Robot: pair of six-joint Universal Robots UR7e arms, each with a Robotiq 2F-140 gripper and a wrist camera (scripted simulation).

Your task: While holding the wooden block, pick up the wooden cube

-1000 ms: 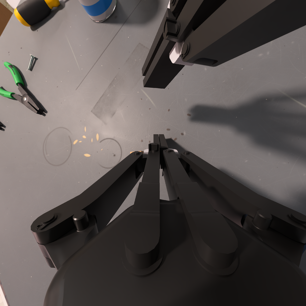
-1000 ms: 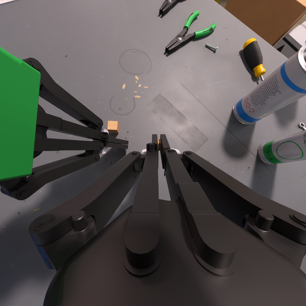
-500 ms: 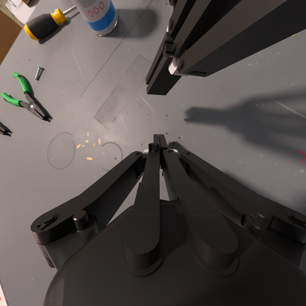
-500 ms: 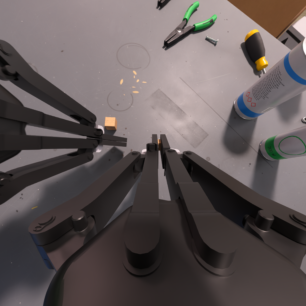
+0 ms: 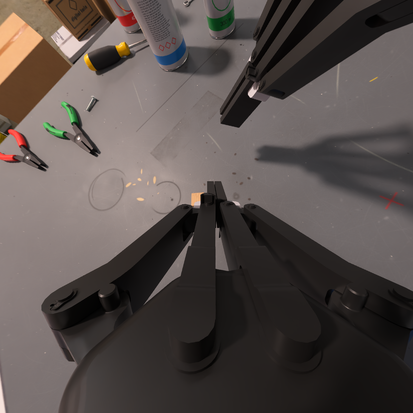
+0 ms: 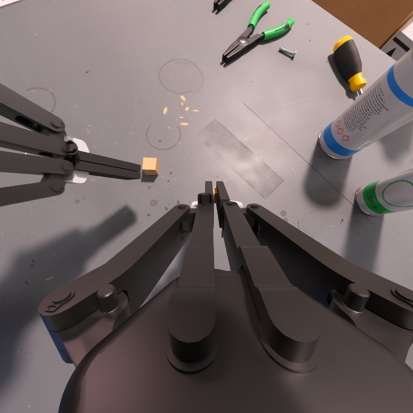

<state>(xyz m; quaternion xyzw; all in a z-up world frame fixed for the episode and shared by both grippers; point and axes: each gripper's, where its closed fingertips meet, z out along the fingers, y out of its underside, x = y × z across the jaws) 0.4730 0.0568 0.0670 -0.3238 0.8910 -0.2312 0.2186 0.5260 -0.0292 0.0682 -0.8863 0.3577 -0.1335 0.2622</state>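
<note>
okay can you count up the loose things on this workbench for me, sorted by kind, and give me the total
Spray cans: 3 (blue band, green band, red band)
Pliers: 2 (green handles, red handles)
Screwdriver: 1
Bolt: 1
Wrench: 1
Wooden pieces: 2 (cube, block in the right gripper)
Total: 10

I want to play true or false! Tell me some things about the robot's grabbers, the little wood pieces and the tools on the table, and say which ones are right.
1. The right gripper is pinching a small wooden block. True.
2. The left gripper is wide open. False: its fingers are shut together and hold nothing.
3. The wooden cube sits on the table. True.
4. The pliers near the bolt have blue handles. False: they are green.
5. The screwdriver lies flat on the table. True.
</note>
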